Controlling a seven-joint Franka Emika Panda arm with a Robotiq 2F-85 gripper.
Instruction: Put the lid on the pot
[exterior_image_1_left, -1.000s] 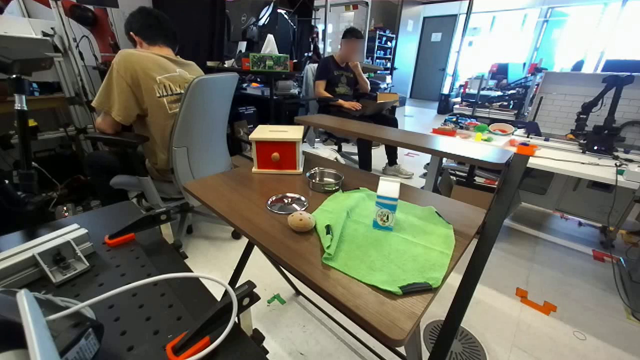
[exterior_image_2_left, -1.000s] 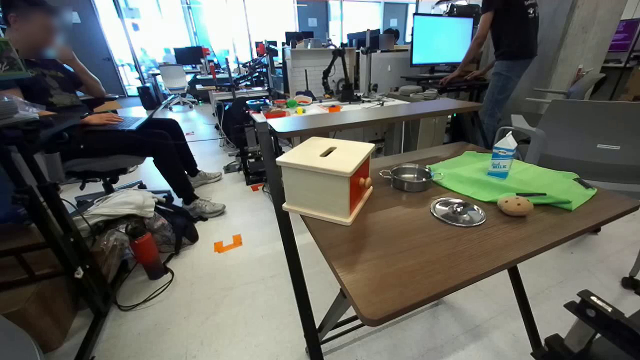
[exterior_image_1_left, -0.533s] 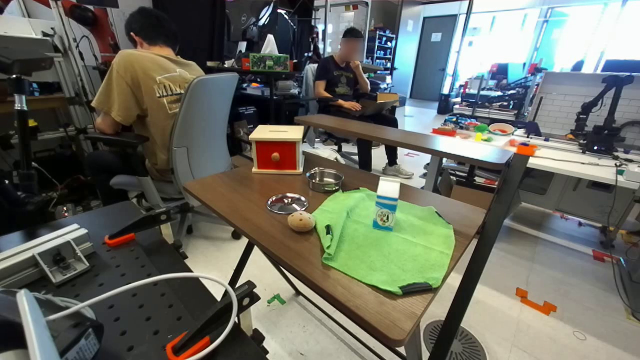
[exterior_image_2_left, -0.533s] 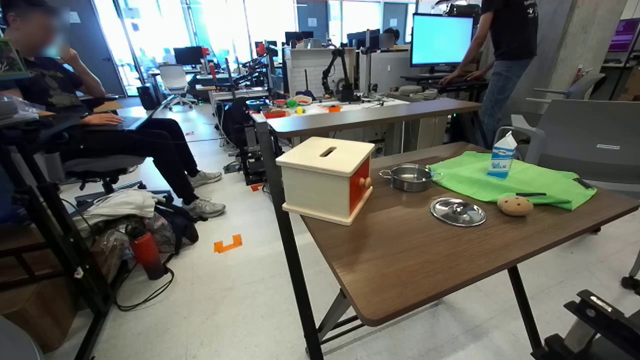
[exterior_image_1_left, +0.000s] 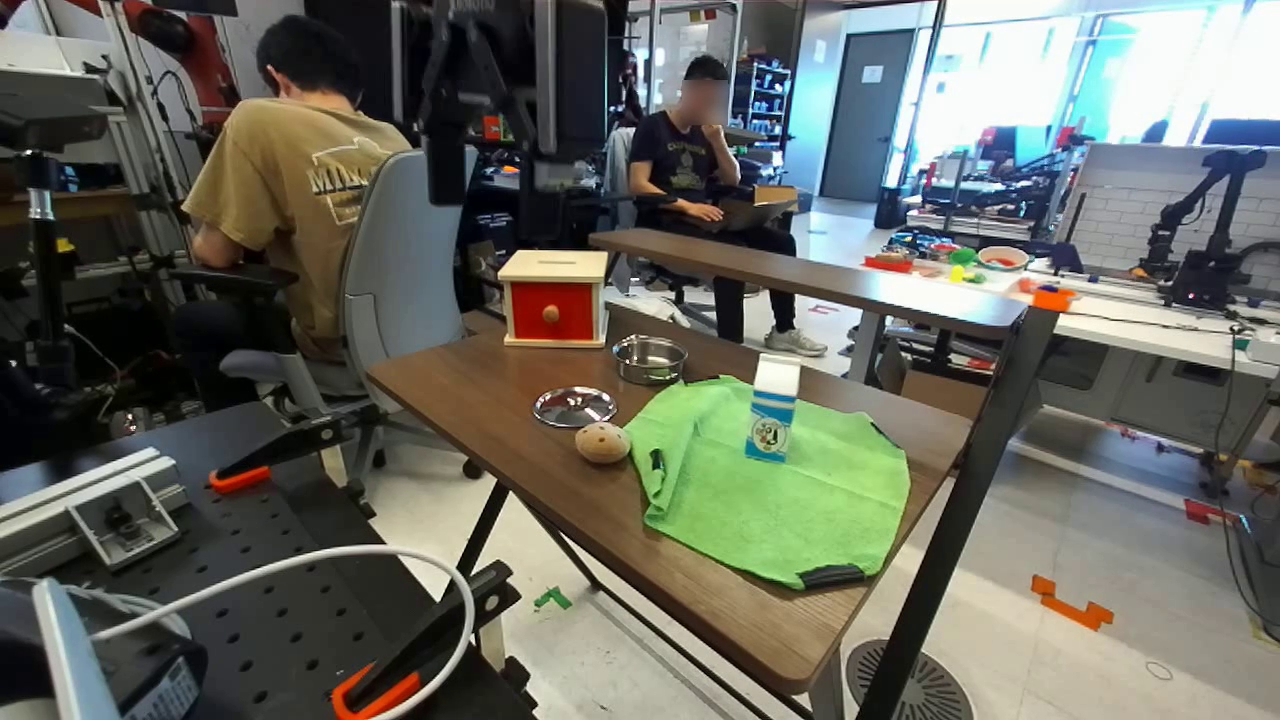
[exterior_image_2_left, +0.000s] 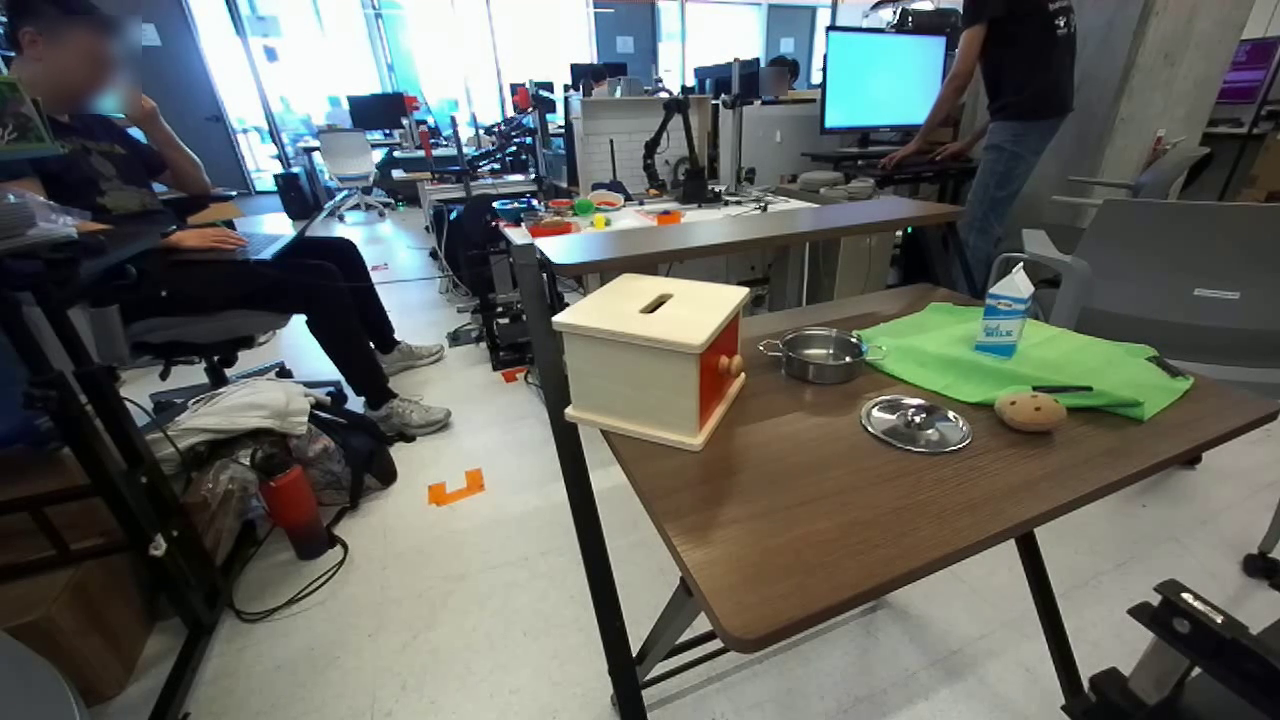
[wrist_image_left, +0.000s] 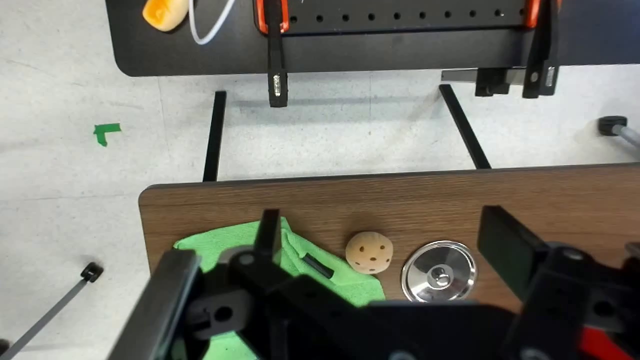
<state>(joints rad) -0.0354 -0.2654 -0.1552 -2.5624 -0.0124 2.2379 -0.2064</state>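
The lid (exterior_image_1_left: 575, 406), a flat silvery disc with a knob, lies on the brown table, also in an exterior view (exterior_image_2_left: 916, 424) and the wrist view (wrist_image_left: 440, 274). The pot (exterior_image_1_left: 650, 360) is low, round and silvery, stands upright and uncovered, and shows in an exterior view (exterior_image_2_left: 822, 356) with two side handles. The pot does not show in the wrist view. My gripper (exterior_image_1_left: 505, 178) hangs high above the table, at the top of that exterior view. In the wrist view my gripper (wrist_image_left: 381, 220) has its fingers wide apart, with nothing held. The lid appears between them, far below.
A tan spotted lump (exterior_image_1_left: 602, 443) lies beside the lid. A green cloth (exterior_image_1_left: 790, 520) with a milk carton (exterior_image_1_left: 773, 410) covers part of the table. A wooden box with a red front (exterior_image_1_left: 553, 300) stands near the pot. A raised shelf (exterior_image_1_left: 800, 275) runs along one side.
My gripper has come into view at the top of an exterior view, where it was not visible before. The lid, the pot and the other table objects have not moved.
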